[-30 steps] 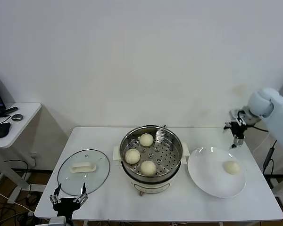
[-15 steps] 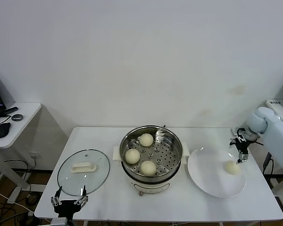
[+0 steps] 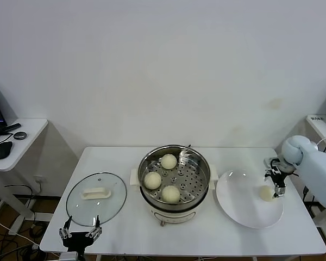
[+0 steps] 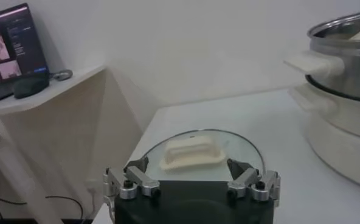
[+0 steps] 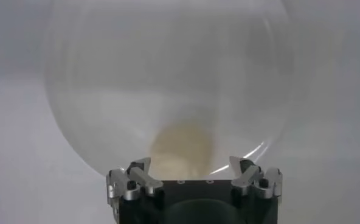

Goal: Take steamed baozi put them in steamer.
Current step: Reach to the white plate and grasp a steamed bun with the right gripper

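Note:
The steamer [image 3: 202,163] stands mid-table, a shiny steel pot with a perforated tray. Three steamed baozi lie in it, at the back [image 3: 168,161], the left [image 3: 152,180] and the front [image 3: 170,193]. Another baozi [image 3: 267,193] [image 5: 183,146] rests on the white plate [image 3: 239,201] [image 5: 89,103] at the right. My right gripper [image 3: 277,184] [image 5: 192,167] hovers open just above that baozi, at the plate's far right rim, a finger on each side and not touching it. My left gripper [image 3: 79,232] [image 4: 191,175] is open at the table's front left edge, near the lid.
A round glass lid [image 3: 96,198] [image 4: 195,152] with a white handle lies flat left of the steamer. A side desk [image 3: 13,138] at the far left holds a mouse and a laptop. Bare table lies in front of the steamer and plate.
My right gripper came down from behind the table's back right corner to just over the baozi on the plate. The left arm and the three buns in the steamer stayed put.

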You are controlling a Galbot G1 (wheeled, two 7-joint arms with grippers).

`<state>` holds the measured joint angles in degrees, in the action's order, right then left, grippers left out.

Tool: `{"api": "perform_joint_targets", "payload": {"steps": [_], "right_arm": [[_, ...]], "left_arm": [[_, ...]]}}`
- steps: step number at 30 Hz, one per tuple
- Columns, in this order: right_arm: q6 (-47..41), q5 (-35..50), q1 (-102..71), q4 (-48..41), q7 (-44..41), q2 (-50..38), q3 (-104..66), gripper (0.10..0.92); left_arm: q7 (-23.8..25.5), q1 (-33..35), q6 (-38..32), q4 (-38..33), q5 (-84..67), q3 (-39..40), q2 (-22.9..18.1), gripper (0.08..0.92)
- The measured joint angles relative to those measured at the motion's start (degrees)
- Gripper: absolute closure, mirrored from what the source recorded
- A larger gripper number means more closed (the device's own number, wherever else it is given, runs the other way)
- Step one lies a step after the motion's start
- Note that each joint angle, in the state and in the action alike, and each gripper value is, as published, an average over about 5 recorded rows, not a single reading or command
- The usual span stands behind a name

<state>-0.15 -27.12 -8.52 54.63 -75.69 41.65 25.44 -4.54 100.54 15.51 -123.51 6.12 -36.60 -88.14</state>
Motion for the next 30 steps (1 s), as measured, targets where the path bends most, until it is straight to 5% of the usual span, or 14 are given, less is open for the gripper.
{"api": "perform_joint_targets", "payload": {"steps": [30], "right_arm": [[-1.34, -2.55, -3.34, -0.77, 2.79, 1.44, -1.82, 0.203]], "left_arm": [[0.02, -0.38, 0.00, 0.71, -0.04, 0.14, 0.03, 0.177]]}}
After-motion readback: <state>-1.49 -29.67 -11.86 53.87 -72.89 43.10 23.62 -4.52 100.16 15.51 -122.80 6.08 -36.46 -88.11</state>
